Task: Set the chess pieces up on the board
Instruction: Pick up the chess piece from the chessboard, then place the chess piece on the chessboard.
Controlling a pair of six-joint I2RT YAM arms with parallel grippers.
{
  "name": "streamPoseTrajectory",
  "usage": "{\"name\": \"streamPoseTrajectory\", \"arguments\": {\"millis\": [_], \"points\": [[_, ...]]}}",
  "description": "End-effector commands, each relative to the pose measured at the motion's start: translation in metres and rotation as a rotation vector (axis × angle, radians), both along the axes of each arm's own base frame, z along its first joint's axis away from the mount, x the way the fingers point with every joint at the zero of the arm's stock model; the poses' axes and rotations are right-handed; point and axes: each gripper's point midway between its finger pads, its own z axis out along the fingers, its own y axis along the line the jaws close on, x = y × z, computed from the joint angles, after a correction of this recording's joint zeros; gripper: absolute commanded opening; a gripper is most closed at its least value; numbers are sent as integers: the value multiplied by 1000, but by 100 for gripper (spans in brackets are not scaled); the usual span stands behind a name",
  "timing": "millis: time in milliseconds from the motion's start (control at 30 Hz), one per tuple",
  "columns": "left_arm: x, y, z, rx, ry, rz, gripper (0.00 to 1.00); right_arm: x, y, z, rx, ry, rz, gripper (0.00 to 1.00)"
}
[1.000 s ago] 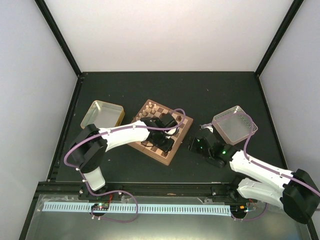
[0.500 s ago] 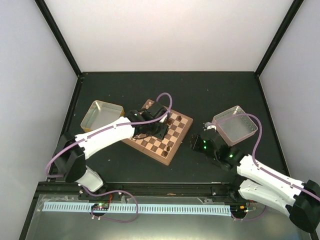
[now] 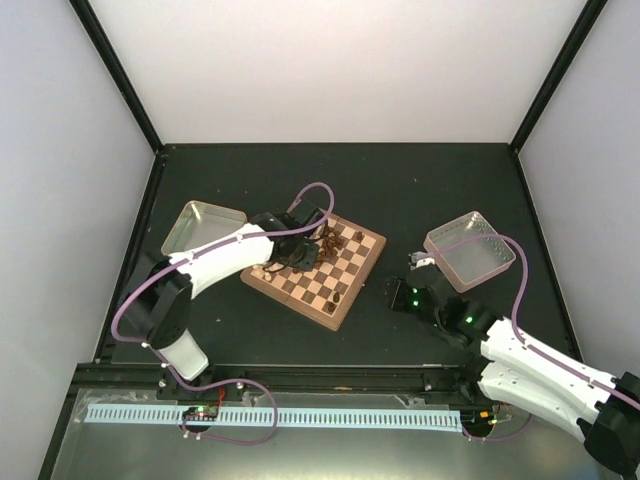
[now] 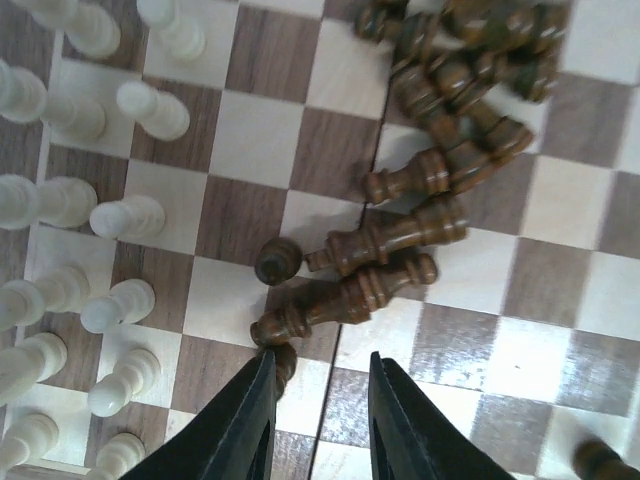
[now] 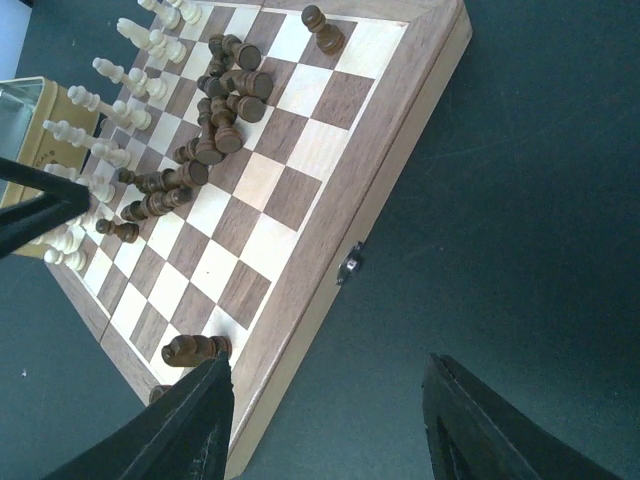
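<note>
The small square wooden chessboard with light and dark brown squares (image 3: pixel 345 262) lies askew on the dark worktop (image 3: pixel 420 190), between a shallow metal tray on the left (image 3: pixel 200 225) and another shallow metal tray on the right (image 3: pixel 472 250). The left claw (image 4: pixel 318 425) hovers over the board, narrowly parted and holding nothing, just beside a heap of toppled dark brown chessmen (image 4: pixel 385 235). The pale cream chessmen (image 4: pixel 130 215) stand in rows along one edge. The right claw (image 5: pixel 330 430) hangs wide and empty beside the board's rim.
</note>
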Motion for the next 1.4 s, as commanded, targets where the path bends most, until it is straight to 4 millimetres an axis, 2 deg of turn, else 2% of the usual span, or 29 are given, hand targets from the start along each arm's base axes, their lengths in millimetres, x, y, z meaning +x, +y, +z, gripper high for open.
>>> {"name": "streamPoseTrajectory", "arguments": {"millis": [0, 100, 233, 500, 633, 700, 833, 1000, 1200, 1367], "points": [[0, 22, -24, 109, 39, 69, 31, -3, -4, 1, 2, -15, 9, 53], [1, 28, -32, 149, 49, 85, 35, -3, -6, 2, 3, -19, 4, 53], [1, 31, -43, 168, 75, 89, 34, -4, -6, 1, -2, -15, 2, 54], [-1, 31, -54, 165, 99, 78, 16, 0, -8, 3, -8, -27, -13, 54], [-2, 30, -52, 155, 87, 62, 7, 1, -8, 6, -14, -35, -13, 54], [-5, 30, -47, 133, 83, 54, 7, 2, -9, 8, -21, -39, -14, 54], [-28, 20, -33, 57, 107, 5, 7, 2, -10, 11, -23, -48, -14, 54], [-61, -10, -20, -46, 137, -85, 8, -1, -13, 9, -9, -51, -17, 54], [-82, -33, -38, -24, 179, -136, 8, -7, -19, 6, 1, -56, -24, 54], [-86, -33, -49, 34, 175, -113, 8, -10, -25, 8, 2, -64, -33, 54]]}}
